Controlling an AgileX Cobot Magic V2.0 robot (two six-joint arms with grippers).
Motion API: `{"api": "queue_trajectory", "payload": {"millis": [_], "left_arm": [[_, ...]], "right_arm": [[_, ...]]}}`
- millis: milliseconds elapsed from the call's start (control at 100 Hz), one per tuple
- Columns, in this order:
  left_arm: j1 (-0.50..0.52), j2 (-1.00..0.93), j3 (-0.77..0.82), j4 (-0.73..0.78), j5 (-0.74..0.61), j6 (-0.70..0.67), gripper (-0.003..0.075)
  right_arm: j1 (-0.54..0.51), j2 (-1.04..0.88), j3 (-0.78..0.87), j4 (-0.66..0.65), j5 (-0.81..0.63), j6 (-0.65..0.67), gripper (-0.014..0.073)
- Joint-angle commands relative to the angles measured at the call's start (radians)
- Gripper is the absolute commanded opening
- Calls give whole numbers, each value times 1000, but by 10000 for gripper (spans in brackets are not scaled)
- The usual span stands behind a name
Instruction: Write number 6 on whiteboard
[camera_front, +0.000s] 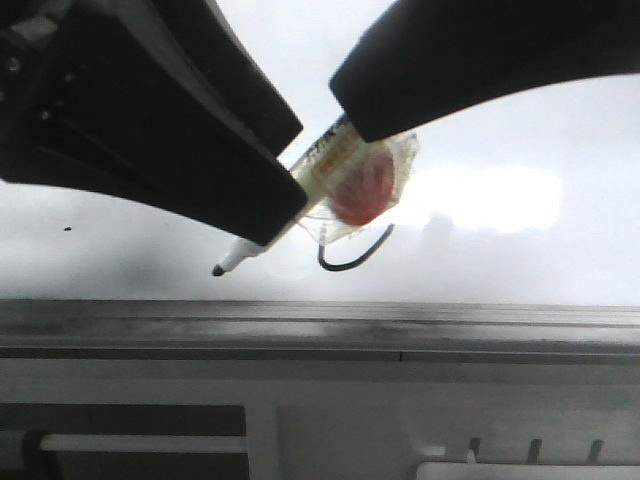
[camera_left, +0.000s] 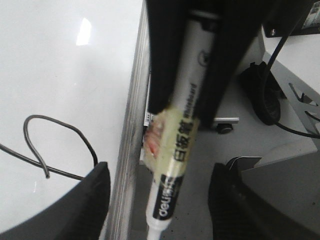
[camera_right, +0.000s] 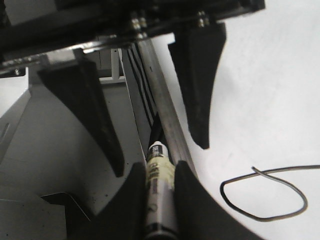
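Start at the near edge. A grey metal rail (camera_front: 320, 325) runs the full width of the front view (pale grey framework sits below it). The whiteboard (camera_front: 520, 120) begins just behind this rail. It is glossy white and is the only work surface in view; no counter is visible.

Next, check the grippers. You should count two.
- The right gripper (camera_right: 160, 170) is clenched on the barrel of the one marker (camera_front: 325, 157). Its fingers press on both sides of the marker.
- The left gripper (camera_left: 161, 170) is released. Its fingers (camera_left: 95, 200) stand well apart on either side of the marker and do not touch it.

A band of clear tape (camera_front: 365, 190) with a red patch under it wraps the barrel. The marker tip (camera_front: 218, 269) points down and to the left, just above the rail. You cannot tell whether it touches the board.

Beyond the marker, find the number 6 (camera_front: 352, 265). It is one thin black stroke on the board, just behind the taped barrel. In the front view only its curved lower part shows; both wrist views show a rounded loop with a tail running off.

Farther left on the board is one small black dot (camera_front: 67, 229). To the right is one bright rectangular glare (camera_front: 500, 200).
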Motion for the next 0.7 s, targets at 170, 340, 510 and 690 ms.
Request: {"api": "queue_trajectory", "payload": {"millis": [170, 340, 510, 690], "left_arm": [[-7, 21, -33, -64, -4, 0, 304], [-7, 21, -33, -40, 37, 0, 230], [-7, 21, -33, -22, 61, 0, 188], [-7, 21, -33, -22, 61, 0, 48]], "right_arm": [[54, -11, -35, 22, -58, -27, -64], [54, -11, -35, 22, -60, -27, -64], [54, -11, -35, 22, -61, -27, -64], [54, -11, -35, 22, -61, -27, -64]]}}
